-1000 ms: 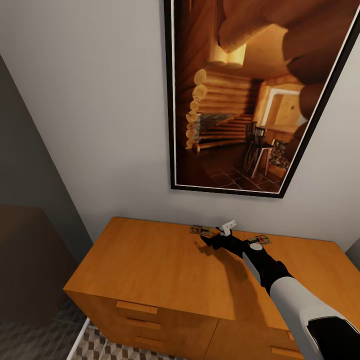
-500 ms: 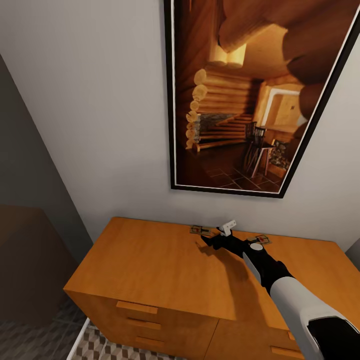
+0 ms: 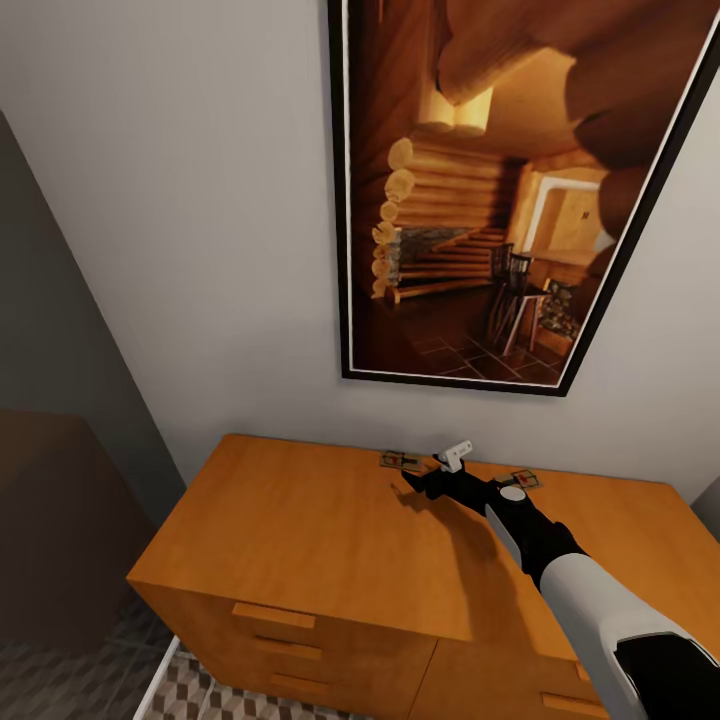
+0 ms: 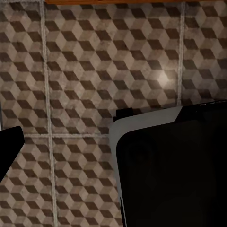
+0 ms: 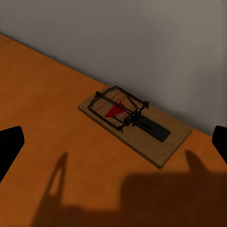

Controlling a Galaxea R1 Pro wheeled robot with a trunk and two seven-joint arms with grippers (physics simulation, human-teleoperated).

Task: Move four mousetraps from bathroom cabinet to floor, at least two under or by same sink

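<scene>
Two small flat brown wooden mousetraps with dark wire parts lie on the flat top of the low orange-brown wooden cabinet point(image 3: 330, 530), both close to its back edge by the pale grey wall point(image 3: 200, 250): one mousetrap point(image 3: 399, 461) sits just to the left of the right gripper point(image 3: 432, 472), the other mousetrap point(image 3: 523, 480) lies to the right of the black and white right arm point(image 3: 560, 570), partly hidden behind its wrist. The right gripper is stretched out over the cabinet top near the back, with a dark finger tip pointing toward the left trap and a white tip raised above it. In the right wrist view the nearer trap point(image 5: 135, 124) lies flat on the orange wood close to the wall, its wire bar and a red patch showing, and the two black fingertips point(image 5: 9, 149) stand wide apart at the picture's edges with nothing between them, the trap lying ahead of them untouched. A large framed picture of a log cabin interior point(image 3: 490, 190) hangs on the wall above the cabinet. Drawer fronts with slim wooden bar handles point(image 3: 273, 614) show on the cabinet's face. The left wrist view looks down on the cube-patterned brown, beige and white tiled bathroom floor point(image 4: 85, 71) past a dark and white part of the robot's body point(image 4: 175, 165); whether the left gripper's fingers are spread or pressed together cannot be told.
</scene>
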